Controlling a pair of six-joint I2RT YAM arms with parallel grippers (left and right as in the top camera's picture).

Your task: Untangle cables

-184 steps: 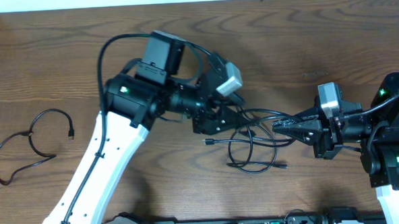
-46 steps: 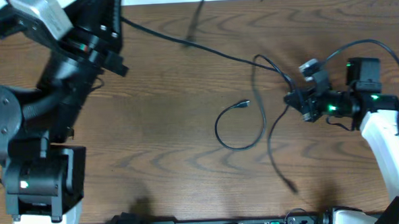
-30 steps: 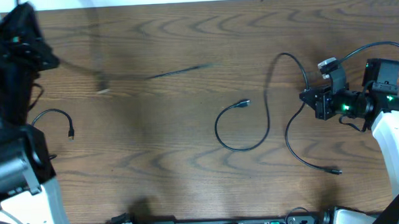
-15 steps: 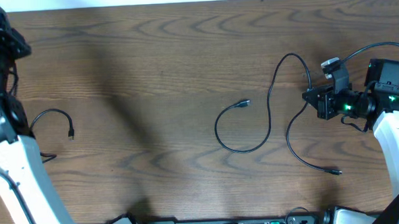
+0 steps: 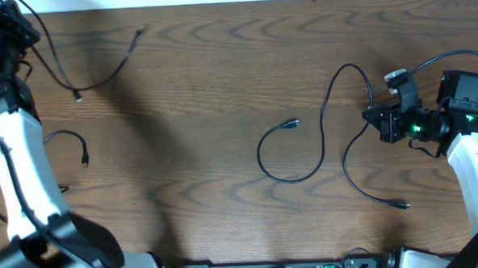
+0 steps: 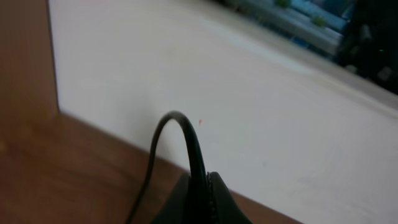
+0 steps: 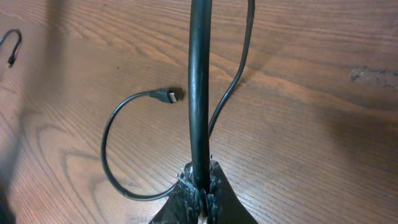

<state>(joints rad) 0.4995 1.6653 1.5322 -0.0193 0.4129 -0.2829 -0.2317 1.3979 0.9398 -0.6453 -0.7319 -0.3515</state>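
Three thin black cables lie apart from one another. My left gripper (image 5: 15, 13), at the table's far-left back corner, is shut on one cable (image 5: 77, 90) that droops and runs up to a plug (image 5: 141, 30). In the left wrist view this cable (image 6: 186, 124) arches out of the gripper (image 6: 205, 186). My right gripper (image 5: 377, 116) is shut mid-length on a second cable (image 5: 326, 98). It curls into a loop (image 5: 261, 157) ending in a plug (image 5: 293, 124), and its other end (image 5: 402, 205) trails forward. The right wrist view shows the gripper (image 7: 202, 180) pinching that cable (image 7: 199, 81).
The third cable (image 5: 63, 133) lies on the wood at the left, partly hidden by my white left arm (image 5: 18, 160). The table's back edge (image 5: 217, 3) meets a white surface. Thicker arm wires (image 5: 430, 61) curve above the right arm.
The left arm has shifted in the corner, and its held cable now shows draped across the top left. The right gripper and its cable have moved lower.
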